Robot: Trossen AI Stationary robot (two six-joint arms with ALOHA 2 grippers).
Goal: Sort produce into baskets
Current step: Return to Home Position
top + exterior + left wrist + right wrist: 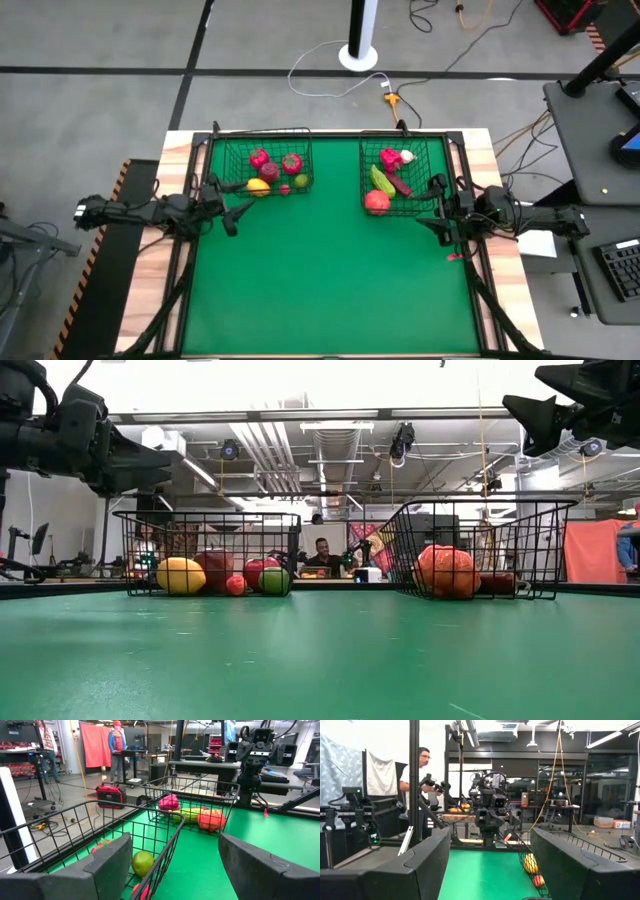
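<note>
Two black wire baskets stand at the far part of the green table. The left basket (266, 150) holds red round pieces (291, 163), an orange-yellow piece (258, 187) and a green lime (300, 181). The right basket (404, 165) holds a yellow-green oblong piece (381, 181), a red piece (377, 201), a pink-red piece (390, 157), a purple piece (400, 186) and white garlic (406, 156). My left gripper (236, 215) is open and empty by the left basket's near left corner. My right gripper (432, 222) is open and empty by the right basket's near right corner.
The green mat (330, 280) lies bare between the baskets and the near edge. A small red piece (285, 189) lies at the left basket's near side. People stand in the room beyond the table.
</note>
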